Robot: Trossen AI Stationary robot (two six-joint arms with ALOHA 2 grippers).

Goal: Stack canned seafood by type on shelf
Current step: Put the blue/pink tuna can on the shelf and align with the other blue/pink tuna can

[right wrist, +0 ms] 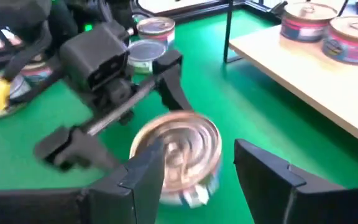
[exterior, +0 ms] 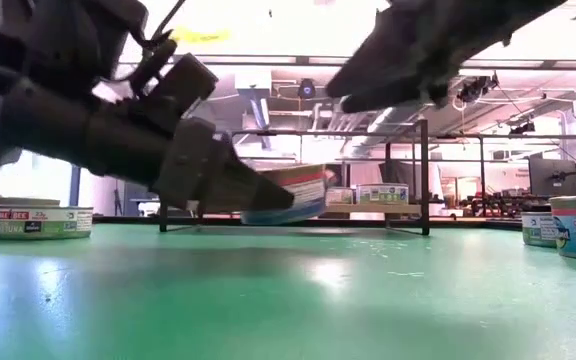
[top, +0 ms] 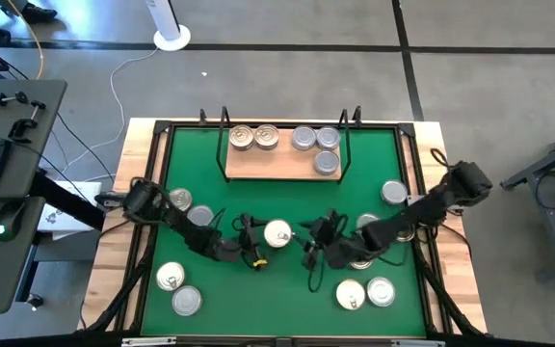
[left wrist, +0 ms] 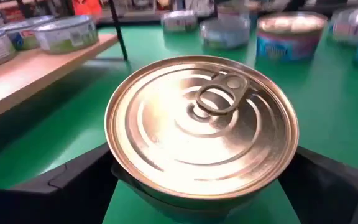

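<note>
Five tins were seen on the shelf point(top: 282, 166): two gold-lidded at the left, three silver-lidded at the right. About ten tins remained scattered on the green mat point(top: 287, 198). A gold-lidded can point(top: 277, 233) was grasped between the wide-spread fingers of the left end effector point(top: 263, 241), near mid-worktop. The right end effector point(top: 314, 239) was held half open, empty, just beside that can.

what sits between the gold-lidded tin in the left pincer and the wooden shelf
Nothing visible. The left pincer straddles the round gold-lidded tin mid-mat, and only bare green mat lies between it and the tan wooden shelf. The right pincer sits beside the tin, not shelfward. The shelf's front middle looks free.
</note>
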